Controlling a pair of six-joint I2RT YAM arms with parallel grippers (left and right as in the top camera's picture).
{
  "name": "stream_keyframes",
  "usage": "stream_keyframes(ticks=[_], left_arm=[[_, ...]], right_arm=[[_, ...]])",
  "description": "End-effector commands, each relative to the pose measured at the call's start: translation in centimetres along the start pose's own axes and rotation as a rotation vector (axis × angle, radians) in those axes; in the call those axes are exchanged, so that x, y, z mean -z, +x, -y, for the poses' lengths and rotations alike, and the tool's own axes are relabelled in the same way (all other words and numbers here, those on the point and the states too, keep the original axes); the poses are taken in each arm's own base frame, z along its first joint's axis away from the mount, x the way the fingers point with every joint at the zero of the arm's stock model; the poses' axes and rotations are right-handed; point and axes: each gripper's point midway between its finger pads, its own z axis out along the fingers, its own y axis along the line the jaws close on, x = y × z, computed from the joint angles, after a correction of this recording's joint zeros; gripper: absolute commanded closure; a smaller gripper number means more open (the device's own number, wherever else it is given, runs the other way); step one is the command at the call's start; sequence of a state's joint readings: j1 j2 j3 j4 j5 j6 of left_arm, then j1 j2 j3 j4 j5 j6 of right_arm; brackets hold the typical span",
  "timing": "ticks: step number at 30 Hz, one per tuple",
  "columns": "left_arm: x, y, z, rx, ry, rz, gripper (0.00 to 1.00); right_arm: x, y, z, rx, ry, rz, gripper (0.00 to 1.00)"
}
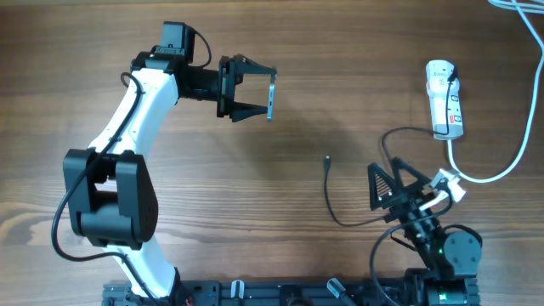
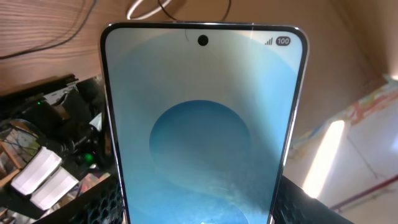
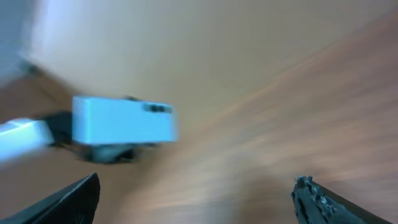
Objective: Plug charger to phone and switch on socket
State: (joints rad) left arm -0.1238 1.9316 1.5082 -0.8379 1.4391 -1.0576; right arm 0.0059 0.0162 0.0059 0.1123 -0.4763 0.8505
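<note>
At the table's (image 1: 255, 187) far right lies the socket (image 1: 443, 106), long axis running far-to-near, with the white lead (image 1: 510, 166) leaving its near end. It is rigid but probably light, so expect it to skate when you press on it — push straight down.

Up off the table on the left, the phone (image 2: 199, 137) is pinched across its width by the left claw (image 1: 263, 93). From above you see it edge-on, so its long axis looks near upright, with the screen facing back at the wrist. The camera-hole end is the one away from the fingers, and the port end is in sight from above, up by them. Treat it as stiff, slick glass — fragile if dropped, so hold it by the side rails only.

Mid-table lies the charger (image 1: 330, 200), thin and limp; it will likely flop and drag. Its tip (image 1: 327, 160) rests on the table pointing at the far edge, the cable trailing nearward and then curving right. Take it just behind the tip, where it is stiffest. Your right claw (image 3: 196, 193) is spread wide, holding nothing, off to the tip's right.
</note>
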Motion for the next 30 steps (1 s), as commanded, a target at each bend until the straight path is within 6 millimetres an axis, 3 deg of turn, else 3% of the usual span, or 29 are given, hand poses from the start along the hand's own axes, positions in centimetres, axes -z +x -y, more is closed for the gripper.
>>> stream_keyframes(ticks=[1,4,6,11,13,16,18,21,26,30], left_arm=[[0.5,0.8,0.9,-0.007,0.014,0.011,0.29],[0.5,0.7,1.0,0.003,0.015,0.011,0.28],[0.5,0.7,1.0,-0.001,0.015,0.011,0.29],[0.5,0.7,1.1,-0.007,0.017,0.011,0.29],[0.5,0.7,1.1,-0.008,0.017,0.011,0.29],[0.5,0.7,1.1,-0.008,0.017,0.011,0.29],[0.5,0.7,1.1,-0.008,0.017,0.011,0.29],[0.5,0.7,1.1,-0.008,0.017,0.01,0.29],[0.5,0.8,1.1,-0.019,0.018,0.007,0.29],[0.5,0.8,1.1,-0.019,0.018,0.007,0.29]], right_arm=[[0.7,0.2,-5.3,-0.067,-0.24,-0.067,0.0],[1.1,-0.9,-8.1,0.021,-0.302,-0.088,0.0],[0.9,-1.4,-8.8,0.095,-0.275,-0.115,0.0],[-0.7,-2.4,-5.1,0.219,0.095,-0.306,0.0],[-1.2,-1.5,-4.4,0.214,0.151,-0.469,0.0],[-2.3,0.5,-5.1,-0.037,0.115,-0.639,0.0],[-2.6,1.8,-3.9,-0.17,0.163,-0.702,0.0],[-2.9,3.4,-4.9,-0.114,-0.007,-0.812,0.0],[-0.9,4.0,-0.2,-0.132,0.345,-0.843,0.0],[3.2,1.9,3.2,-0.054,0.742,-0.874,0.01]])
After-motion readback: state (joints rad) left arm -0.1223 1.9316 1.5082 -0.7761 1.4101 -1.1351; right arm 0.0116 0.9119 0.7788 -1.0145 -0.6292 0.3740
